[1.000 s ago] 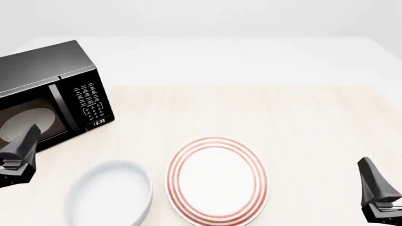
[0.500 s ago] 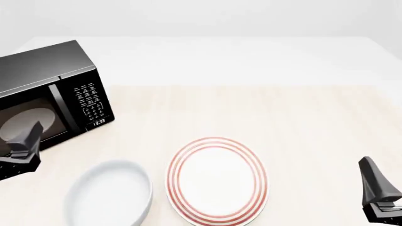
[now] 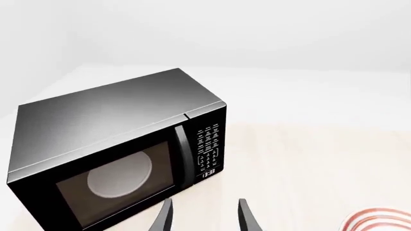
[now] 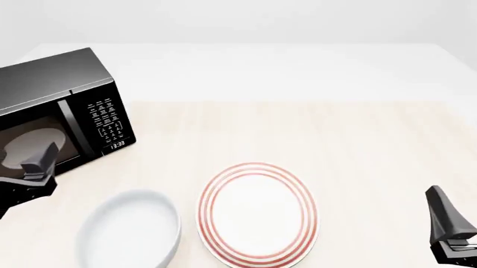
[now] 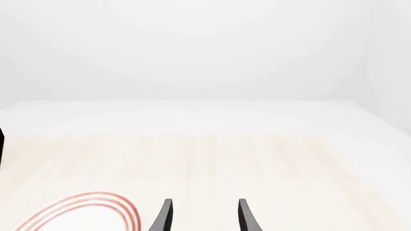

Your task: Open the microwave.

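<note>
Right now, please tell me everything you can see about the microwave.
The microwave is a glossy black box standing upright at the far left of the table, turned at an angle. Its dark glass door is shut; a pale round turntable shows through it. A vertical black handle runs beside a white-labelled keypad, with a small clock reading 13:33 beneath. The left gripper is open and close in front of it, not touching it.

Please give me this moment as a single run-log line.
task: open microwave | door: shut | left gripper: open, short of handle | right gripper: open, idle | nothing held
</note>
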